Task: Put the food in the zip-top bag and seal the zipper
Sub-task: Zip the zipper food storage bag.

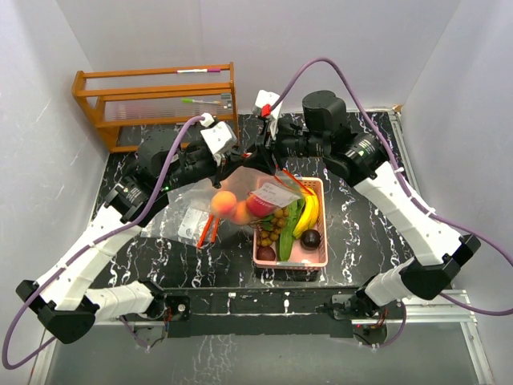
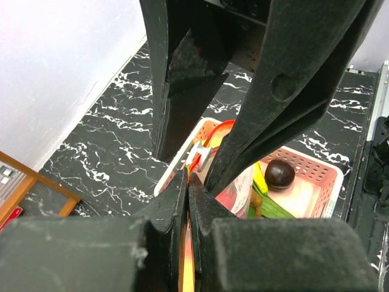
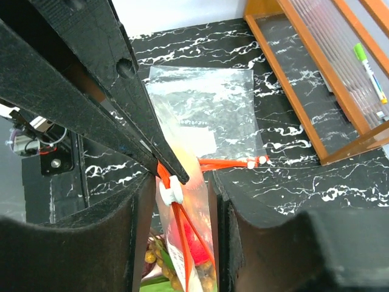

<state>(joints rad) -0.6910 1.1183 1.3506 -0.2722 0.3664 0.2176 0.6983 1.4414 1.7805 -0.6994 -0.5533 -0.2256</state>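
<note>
The clear zip-top bag [image 1: 247, 183] hangs between both grippers above the table's middle. Two orange fruits [image 1: 224, 200] and a red fruit [image 1: 258, 204] lie inside it. My left gripper [image 2: 187, 176] is shut on the bag's orange zipper strip, right beside the white slider [image 2: 197, 159]. In the right wrist view my right gripper [image 3: 182, 182] stands open astride the bag [image 3: 197, 213], just below the slider [image 3: 171, 188]. The pink basket [image 1: 324, 216] holds bananas [image 1: 309, 212], a cucumber [image 1: 288, 220], longans [image 1: 271, 220] and two dark purple fruits [image 1: 311, 238].
Spare flat bags [image 1: 192, 220] lie on the black marble table to the left of the hanging bag. A wooden rack [image 1: 156, 100] with pens stands at the back left. White walls close in on the sides and back.
</note>
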